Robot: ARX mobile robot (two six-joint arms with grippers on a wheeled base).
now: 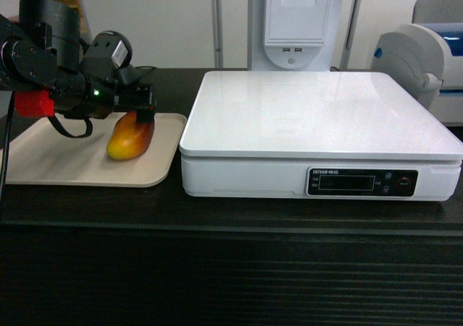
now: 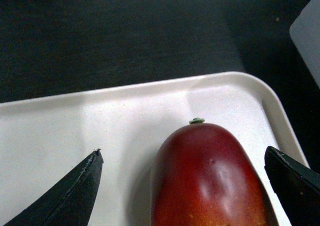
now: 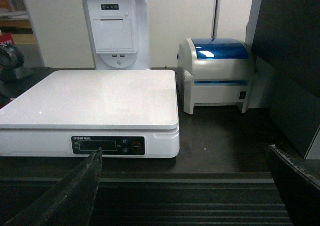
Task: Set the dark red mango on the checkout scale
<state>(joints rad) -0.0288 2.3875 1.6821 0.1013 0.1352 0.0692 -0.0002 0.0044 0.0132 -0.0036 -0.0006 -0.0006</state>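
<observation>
Ribbed dark panelling fronts the checkout (image 1: 231,268). On its top, a beige tray (image 1: 43,160) holds the dark red mango (image 1: 130,138), lying just left of the white scale (image 1: 318,116). The left gripper (image 2: 182,186) hangs over the fruit, its fingers spread wide either side, gripping nothing. The right gripper (image 3: 185,186) gapes open, empty, facing the scale. Behind stands a blue-topped printer (image 3: 220,70).

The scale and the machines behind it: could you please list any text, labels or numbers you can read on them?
Nothing can be read with certainty.
scale: a small printed line above the dark display, too blurred to read; display blank.
Button markings: too small.
receipt printer: small marks, unreadable.
label printer: no text visible.
</observation>
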